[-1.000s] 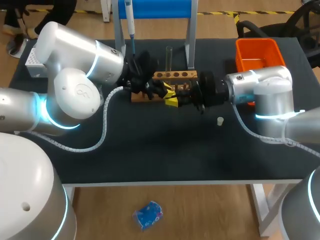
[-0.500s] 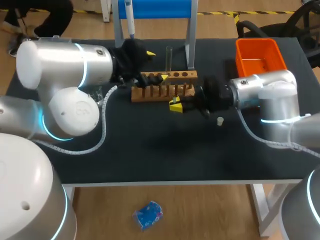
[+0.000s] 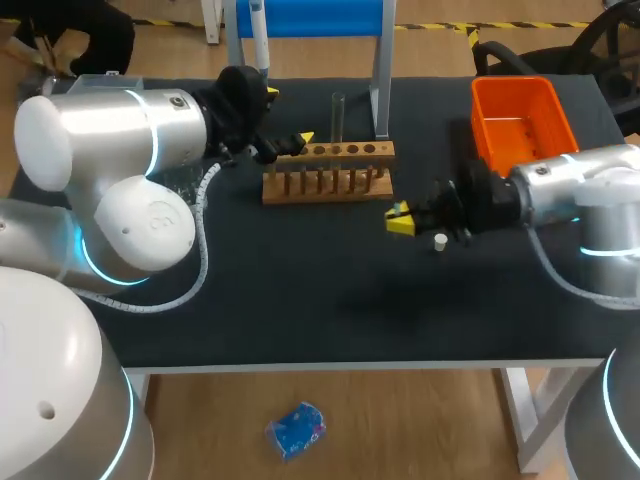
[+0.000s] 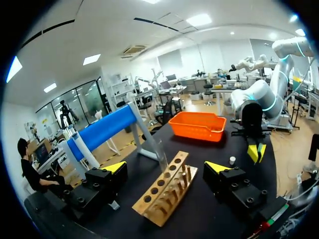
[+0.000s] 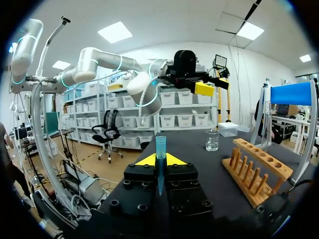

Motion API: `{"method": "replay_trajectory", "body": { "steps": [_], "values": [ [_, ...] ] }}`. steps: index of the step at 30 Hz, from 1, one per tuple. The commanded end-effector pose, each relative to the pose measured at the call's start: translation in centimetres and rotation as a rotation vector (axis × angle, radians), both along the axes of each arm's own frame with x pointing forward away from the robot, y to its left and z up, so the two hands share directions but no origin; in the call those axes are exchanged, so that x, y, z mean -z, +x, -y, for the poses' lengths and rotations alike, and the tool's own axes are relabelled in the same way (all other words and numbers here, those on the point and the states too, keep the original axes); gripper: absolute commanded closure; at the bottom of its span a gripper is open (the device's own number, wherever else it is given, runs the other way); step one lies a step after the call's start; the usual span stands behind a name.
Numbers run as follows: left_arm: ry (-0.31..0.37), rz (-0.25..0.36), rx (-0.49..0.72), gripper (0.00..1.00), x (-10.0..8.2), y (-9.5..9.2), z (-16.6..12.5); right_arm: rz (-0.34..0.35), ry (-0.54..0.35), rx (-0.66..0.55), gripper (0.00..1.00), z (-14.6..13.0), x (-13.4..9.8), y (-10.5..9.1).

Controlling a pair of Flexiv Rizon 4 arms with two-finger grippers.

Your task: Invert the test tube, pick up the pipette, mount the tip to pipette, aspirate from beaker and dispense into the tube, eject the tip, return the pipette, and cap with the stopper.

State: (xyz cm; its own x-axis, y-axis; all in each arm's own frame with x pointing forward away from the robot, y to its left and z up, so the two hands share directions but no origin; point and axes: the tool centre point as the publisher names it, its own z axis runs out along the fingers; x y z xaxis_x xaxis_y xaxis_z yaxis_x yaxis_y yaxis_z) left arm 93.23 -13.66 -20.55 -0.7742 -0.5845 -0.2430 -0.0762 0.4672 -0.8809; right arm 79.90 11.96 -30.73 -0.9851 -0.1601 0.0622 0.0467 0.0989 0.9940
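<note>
A clear test tube (image 3: 338,112) stands upright at the back of the wooden rack (image 3: 328,172). The pipette (image 3: 259,38) hangs on the blue stand. My left gripper (image 3: 288,115) hovers open at the rack's left end; in its wrist view the left gripper (image 4: 165,169) spreads wide, with the rack (image 4: 158,201) and tube (image 4: 162,154) ahead. My right gripper (image 3: 400,219) sits right of the rack, near the white stopper (image 3: 440,241). In the right wrist view the right gripper (image 5: 160,160) is shut on a blue pipette tip (image 5: 160,145). The beaker (image 5: 212,140) stands ahead of it.
An orange bin (image 3: 520,100) stands at the back right, behind my right arm. The blue stand's legs (image 3: 381,90) rise just behind the rack. A white box (image 5: 230,129) lies beyond the beaker.
My left gripper opened and drew back from the rack's front to its left end. My right gripper pulled away to the right, still shut, and ended up near the stopper.
</note>
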Motion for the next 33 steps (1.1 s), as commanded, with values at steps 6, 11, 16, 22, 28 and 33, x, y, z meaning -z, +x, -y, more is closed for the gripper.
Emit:
{"method": "replay_trajectory", "body": {
  "steps": [6,11,16,22,28,33],
  "values": [
    [-0.017,0.008,0.015,0.0,0.3,0.1,-0.4,0.003,-0.014,0.008,1.0,1.2,-1.0,-0.7],
    [-0.017,0.008,0.015,0.0,0.3,0.1,-0.4,0.003,-0.014,0.008,1.0,1.2,-1.0,-0.7],
    [-0.017,0.008,0.015,0.0,0.3,0.1,-0.4,0.003,-0.014,0.008,1.0,1.2,-1.0,-0.7],
    [-0.017,0.008,0.015,0.0,0.3,0.1,-0.4,0.001,0.013,0.038,1.0,3.4,-1.0,-1.1],
    [-0.041,0.022,-0.048,0.0,-0.3,2.3,-1.8,-0.001,0.033,0.07,1.0,6.4,-1.1,-2.2],
    [-0.049,0.031,-0.099,0.0,-1.0,4.7,-2.8,-0.003,0.042,0.101,1.0,8.6,-1.4,-2.3]
  ]
}}
